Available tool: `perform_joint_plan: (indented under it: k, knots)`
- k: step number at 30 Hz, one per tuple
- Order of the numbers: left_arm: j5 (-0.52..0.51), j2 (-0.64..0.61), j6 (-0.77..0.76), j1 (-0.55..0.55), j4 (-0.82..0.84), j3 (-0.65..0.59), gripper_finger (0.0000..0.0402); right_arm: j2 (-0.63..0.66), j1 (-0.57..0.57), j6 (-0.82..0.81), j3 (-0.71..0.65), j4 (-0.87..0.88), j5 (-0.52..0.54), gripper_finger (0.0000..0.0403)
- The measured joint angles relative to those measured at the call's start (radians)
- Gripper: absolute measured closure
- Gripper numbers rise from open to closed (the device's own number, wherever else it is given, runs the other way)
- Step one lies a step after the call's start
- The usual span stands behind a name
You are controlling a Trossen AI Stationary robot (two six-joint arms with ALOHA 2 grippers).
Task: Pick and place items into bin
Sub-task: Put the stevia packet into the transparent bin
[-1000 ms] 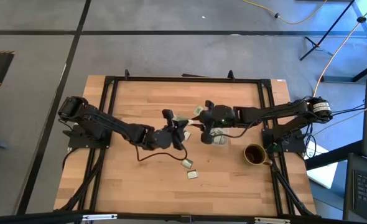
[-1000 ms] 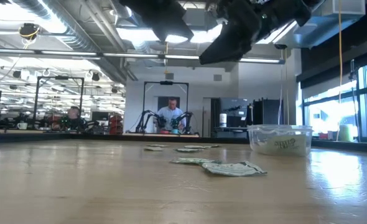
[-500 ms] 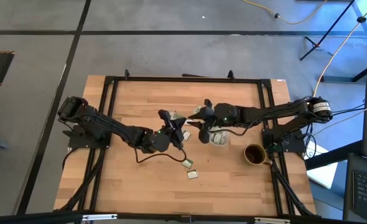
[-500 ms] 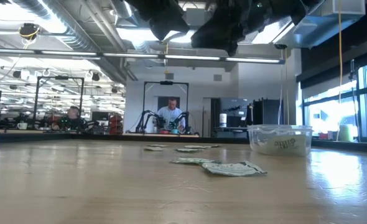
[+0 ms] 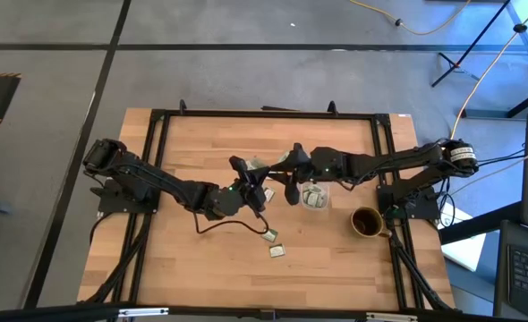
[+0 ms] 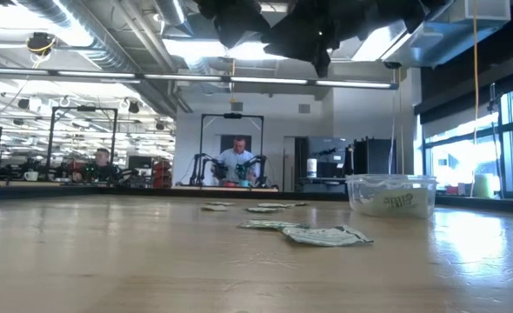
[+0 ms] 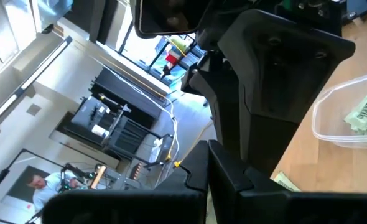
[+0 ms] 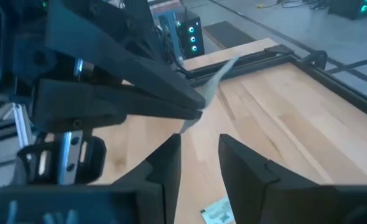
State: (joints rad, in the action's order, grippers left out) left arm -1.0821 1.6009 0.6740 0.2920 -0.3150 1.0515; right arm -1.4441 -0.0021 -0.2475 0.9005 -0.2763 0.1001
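Observation:
My left gripper (image 5: 255, 183) hovers over the middle of the table, shut on one pale green packet (image 8: 216, 81). My right gripper (image 5: 291, 183) faces it at close range, open, with its fingers (image 8: 249, 171) just short of that packet and touching nothing. The clear bin (image 5: 314, 198) stands on the table beside the right gripper and holds several packets (image 7: 365, 112). More packets lie flat on the wood near the front (image 5: 269, 236) (image 5: 276, 251) and under the grippers (image 6: 326, 235). My left gripper pinches the packet between its two fingertips (image 8: 193, 107), at the packet's lower edge (image 8: 199, 112). The packet is lifted clear of the table and sticks out past the fingertips, tilted, toward my right gripper.
A dark brown mug (image 5: 365, 221) stands right of the bin near the table's right edge. A black frame (image 5: 264, 114) runs around the tabletop. Bare wood (image 5: 183, 259) spreads across the near left. People sit in the room far behind the table (image 6: 237, 161).
Both grippers have risen, mostly leaving the top of the low view. My right gripper has moved off the bin toward the far edge and my left gripper, leaving the bin uncovered. My left gripper has shifted slightly toward the far edge.

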Motion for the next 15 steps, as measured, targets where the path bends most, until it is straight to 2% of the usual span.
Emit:
perform_joint_plan:
  k: [15]
  knots:
    - [-0.005, 0.0, 0.002, 0.0, -0.003, 0.0, 0.0399, -0.001, 0.0, -0.019, 0.0, -0.033, 0.0, 0.0291]
